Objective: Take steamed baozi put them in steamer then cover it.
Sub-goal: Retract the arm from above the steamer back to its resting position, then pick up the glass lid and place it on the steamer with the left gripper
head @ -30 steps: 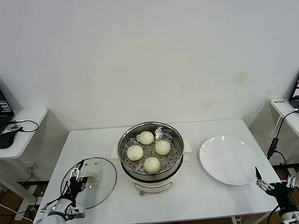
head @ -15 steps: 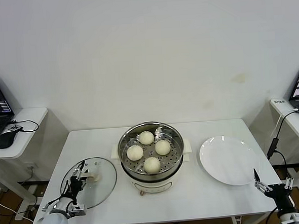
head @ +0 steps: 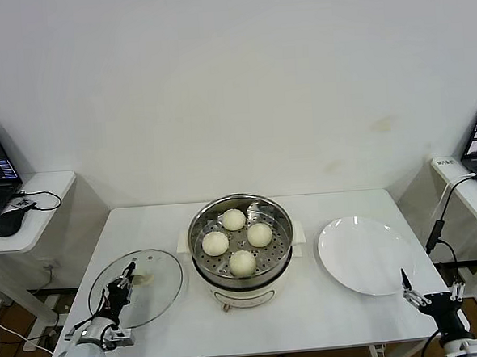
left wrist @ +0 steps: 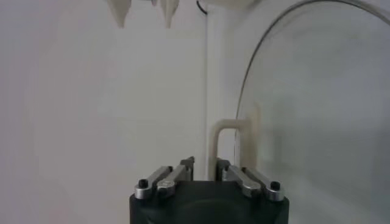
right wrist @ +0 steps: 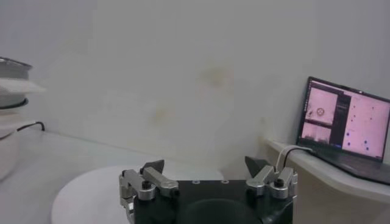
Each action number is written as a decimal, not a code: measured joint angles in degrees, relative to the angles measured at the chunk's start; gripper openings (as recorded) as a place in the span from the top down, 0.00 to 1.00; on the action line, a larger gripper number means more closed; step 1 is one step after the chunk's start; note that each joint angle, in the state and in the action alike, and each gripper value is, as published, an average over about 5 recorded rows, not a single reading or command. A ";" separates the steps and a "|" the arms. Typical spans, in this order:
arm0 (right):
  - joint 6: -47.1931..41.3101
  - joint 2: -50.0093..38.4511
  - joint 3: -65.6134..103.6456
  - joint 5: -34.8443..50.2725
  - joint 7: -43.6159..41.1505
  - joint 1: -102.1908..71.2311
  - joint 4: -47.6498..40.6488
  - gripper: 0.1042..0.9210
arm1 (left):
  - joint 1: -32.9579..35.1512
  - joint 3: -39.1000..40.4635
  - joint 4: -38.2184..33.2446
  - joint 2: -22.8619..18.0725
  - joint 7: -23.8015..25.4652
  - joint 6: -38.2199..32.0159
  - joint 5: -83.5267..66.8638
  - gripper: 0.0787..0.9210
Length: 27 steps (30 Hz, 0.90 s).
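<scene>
White table (head: 168, 223) setup: left gripper (head: 122, 281) is pinched on the cover (head: 148, 285) handle left of the steamer (head: 241, 241), and that glass looks heavy, slick and breakable; right gripper (head: 424, 295) idles spread apart.

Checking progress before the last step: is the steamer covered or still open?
Open. The steamer shows four baozi; the cover is off it, in the left hand.

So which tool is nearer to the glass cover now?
The left tool: it is shut on the handle of the cover. The right tool is open at the table's near right corner, in front of the white plate.
</scene>
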 measured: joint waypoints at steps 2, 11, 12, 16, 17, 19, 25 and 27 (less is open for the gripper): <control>0.12 -0.15 -0.20 -0.01 -0.03 -0.07 0.04 0.12 | 0.77 -0.57 -1.23 0.42 -0.16 0.46 -0.59 0.94; 0.26 -0.92 -1.45 -0.31 -0.13 0.27 0.12 0.12 | 3.50 -4.17 -10.16 2.67 1.90 5.17 -2.32 0.94; 0.26 -1.02 -1.60 -0.38 -0.13 0.29 0.13 0.12 | 3.55 -4.58 -11.37 2.94 2.43 5.93 -2.31 0.94; 0.26 -1.26 -2.18 -0.79 -0.08 0.17 0.36 0.12 | 3.58 -5.51 -16.06 4.13 4.95 8.95 -2.38 0.94; 0.26 -1.26 -2.32 -0.92 -0.03 0.11 0.46 0.12 | 3.54 -5.61 -17.21 4.44 5.63 9.69 -2.46 0.94; 0.26 -1.16 -2.64 -1.26 0.13 -0.01 0.68 0.12 | 3.40 -5.69 -19.50 5.07 7.00 11.18 -2.74 0.94; 0.61 -0.48 -3.41 -2.96 0.77 0.32 0.80 0.12 | 2.59 -4.21 -26.13 7.15 10.83 15.60 -4.65 0.94; 0.79 -0.17 -3.66 -3.85 1.04 0.53 0.72 0.12 | 2.11 -2.92 -27.96 7.69 11.65 17.01 -5.37 0.94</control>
